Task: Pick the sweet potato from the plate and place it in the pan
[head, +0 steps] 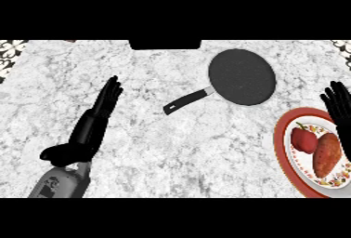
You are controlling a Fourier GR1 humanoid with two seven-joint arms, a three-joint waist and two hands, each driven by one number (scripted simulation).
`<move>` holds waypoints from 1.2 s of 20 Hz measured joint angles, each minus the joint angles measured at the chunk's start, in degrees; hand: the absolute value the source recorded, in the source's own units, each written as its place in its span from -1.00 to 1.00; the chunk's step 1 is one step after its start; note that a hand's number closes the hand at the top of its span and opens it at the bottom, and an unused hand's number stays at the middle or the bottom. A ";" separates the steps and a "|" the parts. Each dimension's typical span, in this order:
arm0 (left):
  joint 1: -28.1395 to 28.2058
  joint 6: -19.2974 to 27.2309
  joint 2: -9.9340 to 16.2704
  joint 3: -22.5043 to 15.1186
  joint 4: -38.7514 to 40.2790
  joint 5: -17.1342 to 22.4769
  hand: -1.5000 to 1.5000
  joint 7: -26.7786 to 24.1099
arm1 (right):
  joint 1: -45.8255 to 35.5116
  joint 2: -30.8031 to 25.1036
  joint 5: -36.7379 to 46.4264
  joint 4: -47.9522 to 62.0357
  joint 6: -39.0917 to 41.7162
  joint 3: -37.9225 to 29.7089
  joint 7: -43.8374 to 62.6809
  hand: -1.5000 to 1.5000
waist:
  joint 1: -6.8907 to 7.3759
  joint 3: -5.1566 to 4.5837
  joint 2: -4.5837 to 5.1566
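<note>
Currently, the sweet potato lies on the plate, a round dish with a red rim and a patterned white centre, located at the right edge of the head view and partly cut off by that edge. The sweet potato is orange-brown and elongated, its long axis running roughly up and down the view. Just beside it, on its left and on the same plate, lies a red pepper with a short green stem at its top end; whether the two touch cannot be determined. The pan is dark, round and holds nothing; it rests on the counter, a grey-white mottled stone surface, above and to the left of the plate and apart from it. The pan's handle extends down and to the left. The right hand appears at the right edge, directly above the plate's upper rim, with its fingers straight and released; it holds nothing and does not touch the sweet potato. The left hand shows at the left side of the view, well apart from the pan and plate, fingers extended upward, unclenched and grasping nothing, with its grey forearm entering from the lower edge.
</note>
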 measured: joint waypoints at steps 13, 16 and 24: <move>8.26 6.25 12.04 11.00 11.98 -2.02 0.00 14.38 | 2.14 0.70 -5.63 2.96 -10.82 -17.30 -2.15 -1.00 | -1.72 -0.27 -0.53; 6.50 5.52 13.34 12.21 14.32 -2.28 0.00 17.26 | 6.28 4.49 -6.58 1.15 -11.59 -19.86 -6.80 -1.00 | -1.13 -0.27 -0.59; 5.32 4.44 14.21 13.63 14.54 -3.52 0.00 21.08 | 18.38 -1.09 -2.06 -11.85 -9.66 -21.46 -0.53 -1.00 | -0.14 -0.41 -0.66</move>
